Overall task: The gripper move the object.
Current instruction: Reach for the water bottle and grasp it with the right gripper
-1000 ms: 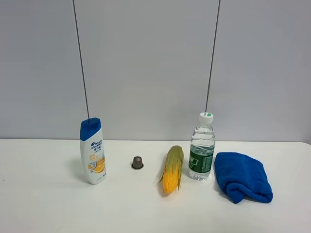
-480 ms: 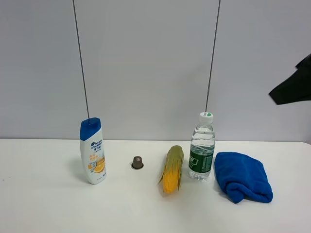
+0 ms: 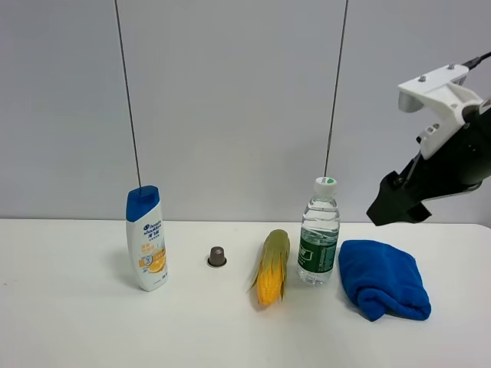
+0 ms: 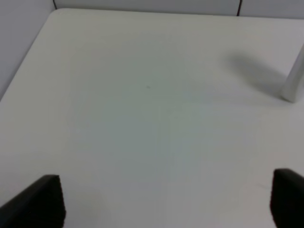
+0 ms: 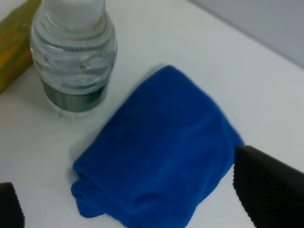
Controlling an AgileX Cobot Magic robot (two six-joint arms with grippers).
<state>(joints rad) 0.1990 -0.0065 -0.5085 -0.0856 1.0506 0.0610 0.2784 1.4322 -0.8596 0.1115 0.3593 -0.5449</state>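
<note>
The clear water bottle (image 3: 318, 234) with a white cap and green label stands upright right of the table's middle. It also shows in the right wrist view (image 5: 73, 52). My right gripper (image 3: 393, 205), black with a white bracket, hangs in the air to the right of the bottle, above the blue cloth and apart from both. In the right wrist view the right gripper (image 5: 128, 199) is open and empty, with its jaws wide apart. My left gripper (image 4: 164, 199) is open and empty over bare table; it is out of the exterior view.
A white shampoo bottle (image 3: 146, 239) with a blue cap stands at the left, its edge in the left wrist view (image 4: 295, 78). A small brown capsule (image 3: 217, 257), a corn cob (image 3: 272, 267) and a folded blue cloth (image 3: 382, 277) lie on the white table (image 3: 77, 330).
My right arm has come in from the right edge, moving left and down toward the bottle. The objects on the table have not moved.
</note>
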